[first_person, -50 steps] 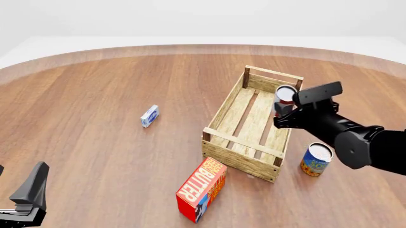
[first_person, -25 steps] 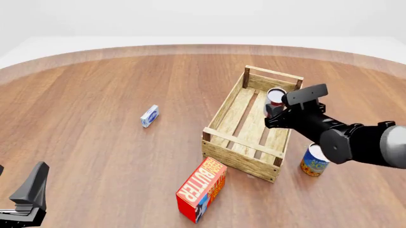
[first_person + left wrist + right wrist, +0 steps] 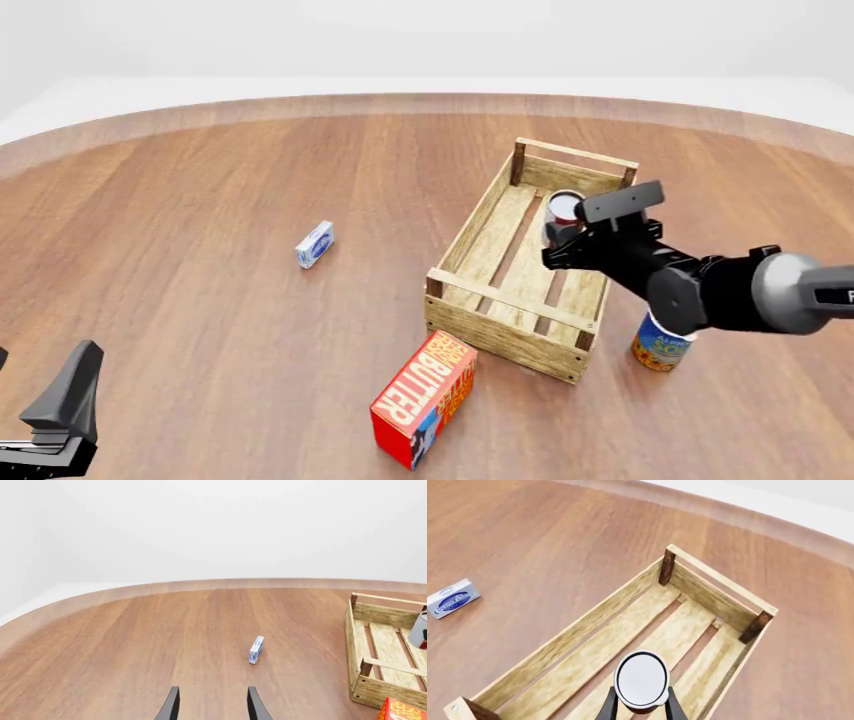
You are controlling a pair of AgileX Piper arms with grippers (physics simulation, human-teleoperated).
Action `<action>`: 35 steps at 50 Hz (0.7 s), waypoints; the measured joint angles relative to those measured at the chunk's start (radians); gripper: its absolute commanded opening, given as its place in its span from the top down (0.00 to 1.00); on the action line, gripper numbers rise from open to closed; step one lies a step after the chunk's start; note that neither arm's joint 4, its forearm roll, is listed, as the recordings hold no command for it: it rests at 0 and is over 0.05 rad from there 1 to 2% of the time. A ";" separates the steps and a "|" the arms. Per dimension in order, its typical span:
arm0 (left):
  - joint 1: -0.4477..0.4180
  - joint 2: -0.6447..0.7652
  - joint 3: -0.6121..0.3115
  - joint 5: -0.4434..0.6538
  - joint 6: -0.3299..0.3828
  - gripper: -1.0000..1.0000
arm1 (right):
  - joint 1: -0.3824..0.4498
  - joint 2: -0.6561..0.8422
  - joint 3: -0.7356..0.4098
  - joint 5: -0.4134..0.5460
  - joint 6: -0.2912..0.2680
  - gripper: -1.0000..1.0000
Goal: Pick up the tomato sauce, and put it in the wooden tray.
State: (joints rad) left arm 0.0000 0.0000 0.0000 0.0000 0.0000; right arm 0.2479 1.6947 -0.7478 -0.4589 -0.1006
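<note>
Since one second ago the right gripper (image 3: 566, 238) has travelled leftward across the front view, from the wooden tray's (image 3: 497, 322) right wall to a position above its slatted floor, carrying the tomato sauce (image 3: 563, 212) with it. Its fingers (image 3: 608, 708) are closed against the can's sides; the right wrist view shows the silver top (image 3: 641, 678) between them, over the middle slats of the tray (image 3: 582, 635). Whether the can's base touches the slats cannot be determined.

Left gripper (image 3: 212, 707): parked at the near left of the table, fingers parted and holding nothing.

Other items (none disturbed): blue and yellow can (image 3: 662, 342) upright just outside the tray's right wall; butter box (image 3: 423, 397) near the tray's front left corner; small blue and white box (image 3: 314, 244) well to the tray's left.
</note>
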 measured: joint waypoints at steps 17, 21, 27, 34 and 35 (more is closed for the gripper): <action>0.000 0.000 0.000 0.000 0.000 0.00 | 0.005 0.066 -0.033 -0.019 0.009 1.00; 0.000 0.000 0.000 0.000 0.000 0.00 | 0.006 0.080 -0.041 -0.023 0.011 1.00; 0.000 0.000 0.000 0.000 0.000 0.00 | 0.007 0.099 -0.051 -0.027 0.012 1.00; 0.000 0.000 0.000 0.000 0.000 0.00 | 0.007 0.121 -0.063 -0.031 0.013 1.00; 0.000 0.000 0.000 0.000 0.000 0.00 | 0.007 0.124 -0.064 -0.032 0.014 1.00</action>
State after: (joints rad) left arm 0.0000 0.0000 0.0000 0.0000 0.0000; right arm 0.2552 1.8187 -0.8120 -0.4909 -0.0871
